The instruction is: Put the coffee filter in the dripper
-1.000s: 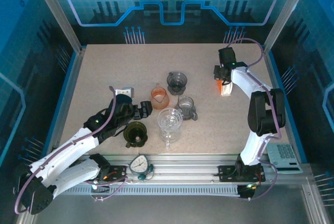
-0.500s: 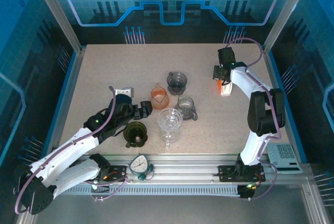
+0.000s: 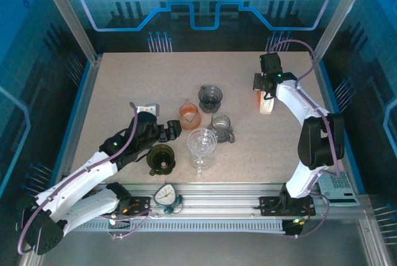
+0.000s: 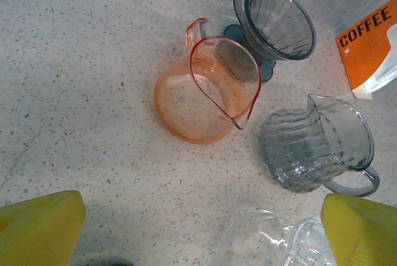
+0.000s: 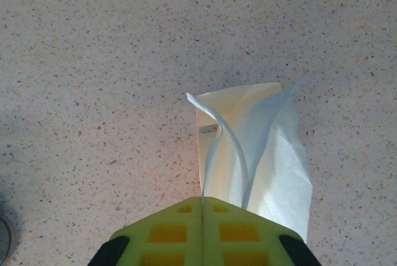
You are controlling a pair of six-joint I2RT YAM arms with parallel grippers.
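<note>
Left fingers (image 4: 37, 229): spread wide, empty.
Right fingers (image 5: 161, 235): pinched shut on coffee filter (image 5: 267, 154), near bench (image 3: 124, 80) right edge.
Dripper (image 4: 276, 21): upright, bench middle.

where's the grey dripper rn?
Top view, mid-table: the grey dripper sits just beyond the orange pitcher and the ribbed grey pitcher, well left of the coffee bag.

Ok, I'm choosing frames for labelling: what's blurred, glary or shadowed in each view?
Left wrist: the yellow fingertips are blurred, the orange pitcher and dripper sharp, with glints on the clear glass. Right wrist: the paper filter is crisp, its shadow faint; the green-yellow fingers are soft. Top external: even light, blue-tinted walls, the table without glare.
</note>
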